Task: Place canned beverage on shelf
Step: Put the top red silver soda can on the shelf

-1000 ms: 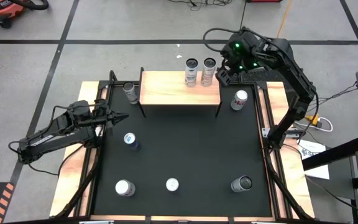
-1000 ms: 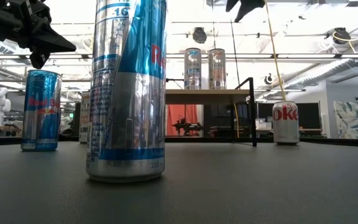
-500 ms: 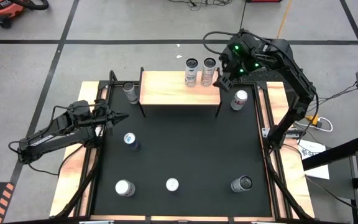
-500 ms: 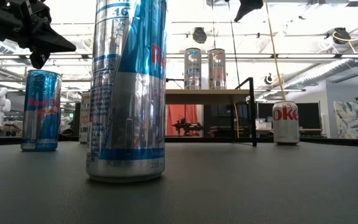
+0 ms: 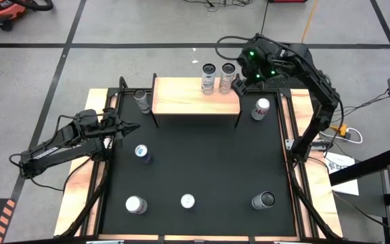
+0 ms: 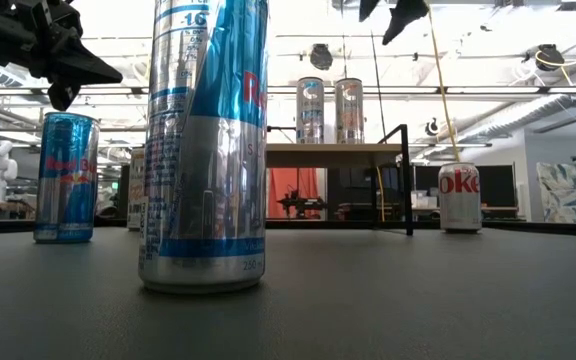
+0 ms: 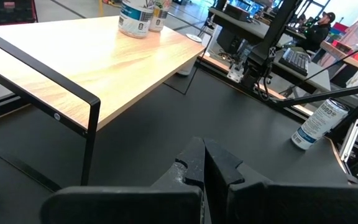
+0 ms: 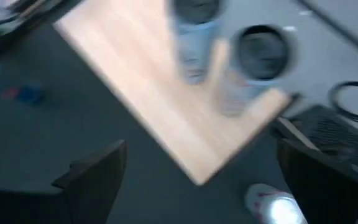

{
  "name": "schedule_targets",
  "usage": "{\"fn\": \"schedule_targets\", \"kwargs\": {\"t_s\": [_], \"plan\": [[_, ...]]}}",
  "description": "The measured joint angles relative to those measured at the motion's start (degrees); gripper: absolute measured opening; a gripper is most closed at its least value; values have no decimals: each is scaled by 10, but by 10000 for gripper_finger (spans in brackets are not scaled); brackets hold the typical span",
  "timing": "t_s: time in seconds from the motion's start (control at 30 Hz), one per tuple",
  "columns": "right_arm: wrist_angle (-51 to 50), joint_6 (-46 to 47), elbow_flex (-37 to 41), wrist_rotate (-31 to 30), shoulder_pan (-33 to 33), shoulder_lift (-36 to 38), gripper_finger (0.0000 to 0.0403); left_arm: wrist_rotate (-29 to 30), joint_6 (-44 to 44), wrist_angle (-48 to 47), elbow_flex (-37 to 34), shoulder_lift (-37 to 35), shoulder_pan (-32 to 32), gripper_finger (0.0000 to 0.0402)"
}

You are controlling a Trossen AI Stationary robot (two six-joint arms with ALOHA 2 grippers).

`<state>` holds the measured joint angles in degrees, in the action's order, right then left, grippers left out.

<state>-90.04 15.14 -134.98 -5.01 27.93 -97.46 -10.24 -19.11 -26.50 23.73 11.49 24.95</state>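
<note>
The shelf (image 5: 195, 97), with a pale wood top and thin black legs, stands at the table's far side. Two silver cans (image 5: 208, 78) (image 5: 227, 77) stand upright on its right far part; they also show in the low view (image 6: 311, 110) (image 6: 348, 110). My right gripper (image 5: 239, 84) is open and empty above the shelf's right end, beside the right-hand can. In its wrist view (image 8: 207, 180) the wide-spread fingers frame the shelf corner (image 8: 197, 168). My left gripper (image 5: 133, 127) is shut and empty at the table's left, also seen in its wrist view (image 7: 204, 163).
A Coke can (image 5: 261, 108) stands on the black mat right of the shelf. Another can (image 5: 141, 100) stands left of it, and a blue can (image 5: 141, 152) by my left gripper. Three cans (image 5: 135, 204) (image 5: 187, 201) (image 5: 264, 200) line the near edge.
My right gripper has shifted a little toward the table's near edge and left, staying high above the shelf's right end. The cans and the shelf have not moved.
</note>
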Motion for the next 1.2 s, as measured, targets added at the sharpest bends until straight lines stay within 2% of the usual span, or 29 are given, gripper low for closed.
{"fn": "schedule_targets", "kwargs": {"t_s": [0.1, 0.3, 0.4, 0.63, 0.83, 1.0, 1.2], "plan": [[0, 8, 0, -26, 4, 1, 393, 0, 0, -1, 0, 0, 0, 0], [0, 26, 1, -27, 6, 13, 393, 0, 0, -2, 0, 0, 0, 0], [1, 40, 30, -27, 6, 31, 393, 0, 0, -2, 0, 0, 0, 0], [0, 54, 197, -29, 5, 123, 393, 0, 0, -6, 0, 0, 0, 0], [0, 94, 337, -134, 7, 203, 393, 0, 0, -6, 0, 0, 0, 0], [55, 98, 434, -130, 13, 251, 393, 0, 0, -6, 0, 0, 0, 0], [86, 97, 517, -129, 13, 261, 393, 0, 0, -6, 0, 0, 0, 0]]}}
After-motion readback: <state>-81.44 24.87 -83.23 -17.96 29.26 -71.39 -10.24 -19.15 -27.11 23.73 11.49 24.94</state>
